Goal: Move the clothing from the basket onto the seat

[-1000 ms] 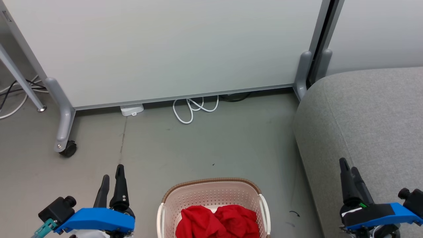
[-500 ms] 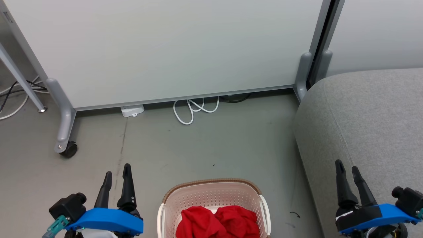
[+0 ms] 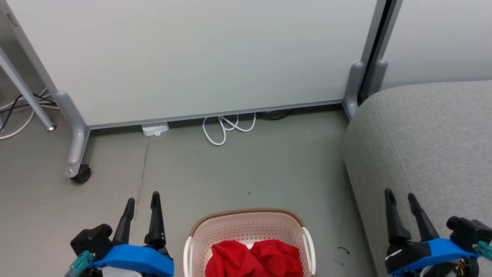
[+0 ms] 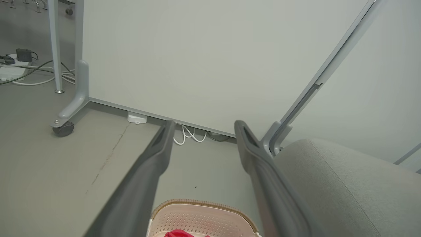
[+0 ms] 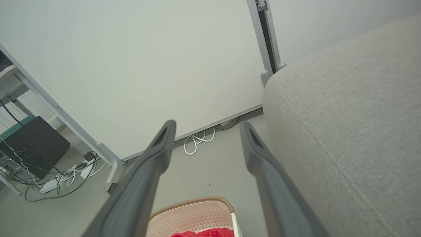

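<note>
Both sets of jaws have slid in toward the basket (image 3: 246,214) over the last second, the left jaws more than the right, and the right jaws have turned so their gap shows better. Head view: left jaws are spread and empty over bare floor (image 3: 250,173), just to the left of the basket. Right jaws are spread and empty too, over the near edge of the seat (image 3: 434,130), well apart from the basket. Basket's on the floor between the two sets of jaws, and the clothing (image 3: 253,259) is bunched up red inside it, touching neither. Left wrist view: jaws wide apart with nothing in them, basket rim and a sliver of red low in the gap, seat past the jaw on that view's right, white cable (image 4: 192,138) on the floor beyond the tips. Right wrist view: same deal, jaws spread, basket with the red clothing low in the gap, seat alongside the jaw on that view's right.
</note>
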Available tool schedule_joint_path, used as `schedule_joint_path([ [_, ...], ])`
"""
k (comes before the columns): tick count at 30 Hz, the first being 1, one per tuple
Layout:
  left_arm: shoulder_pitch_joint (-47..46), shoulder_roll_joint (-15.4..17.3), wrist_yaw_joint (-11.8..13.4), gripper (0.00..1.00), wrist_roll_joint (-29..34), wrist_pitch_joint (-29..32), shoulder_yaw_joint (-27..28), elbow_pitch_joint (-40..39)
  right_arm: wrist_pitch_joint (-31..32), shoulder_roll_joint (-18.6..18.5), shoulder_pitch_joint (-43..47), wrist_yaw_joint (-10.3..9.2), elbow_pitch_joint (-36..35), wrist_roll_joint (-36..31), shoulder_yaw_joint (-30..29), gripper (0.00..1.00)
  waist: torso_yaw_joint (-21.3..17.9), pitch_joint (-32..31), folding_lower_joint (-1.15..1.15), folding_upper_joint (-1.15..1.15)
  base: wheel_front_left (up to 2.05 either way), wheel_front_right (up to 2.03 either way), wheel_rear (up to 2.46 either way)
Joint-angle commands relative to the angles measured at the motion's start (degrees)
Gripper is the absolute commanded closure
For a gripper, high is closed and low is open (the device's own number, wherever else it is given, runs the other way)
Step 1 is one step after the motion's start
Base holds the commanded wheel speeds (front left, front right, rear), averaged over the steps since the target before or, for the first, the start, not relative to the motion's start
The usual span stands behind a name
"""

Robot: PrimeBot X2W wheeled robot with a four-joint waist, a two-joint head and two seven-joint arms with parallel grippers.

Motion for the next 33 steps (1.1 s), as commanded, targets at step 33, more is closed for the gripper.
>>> schedule_joint_path([
  [33, -0.4, -0.21, 0.56, 0.0, 15.2, -4.46, -0.44, 0.71, -4.01, -0.53, -0.94, 0.13, 0.72, -17.13, 0.85, 0.0, 0.51, 0.38, 0.0, 0.0, 0.0, 0.0, 0.0],
])
